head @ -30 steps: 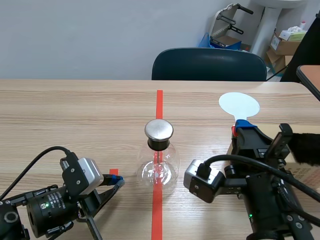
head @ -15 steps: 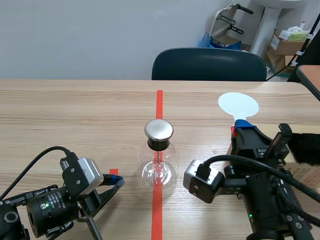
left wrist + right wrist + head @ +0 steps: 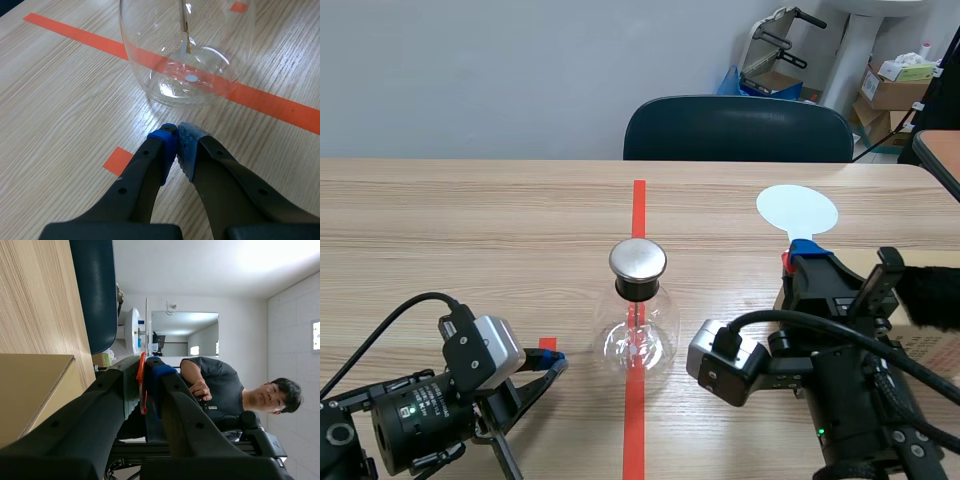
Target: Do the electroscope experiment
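Note:
The electroscope, a round clear glass flask (image 3: 637, 338) with a metal cap (image 3: 638, 260), stands on the red tape line mid-table. In the left wrist view the flask (image 3: 150, 65) is just ahead of my left gripper (image 3: 176, 146), with a thin rod and leaf (image 3: 185, 30) hanging inside. My left gripper (image 3: 552, 357) rests low on the table to the flask's left, shut on nothing. My right gripper (image 3: 807, 256) is raised to the flask's right, shut on the red handle of a paddle with a white disc (image 3: 797, 211). In the right wrist view the disc (image 3: 146, 325) shows edge-on beyond the gripper (image 3: 145, 371).
A dark blue chair (image 3: 738, 128) stands at the table's far edge. A cardboard box (image 3: 920, 345) lies under my right arm. My left arm's cable (image 3: 380, 325) loops over the table. A person (image 3: 225, 390) appears beyond the right gripper in the right wrist view.

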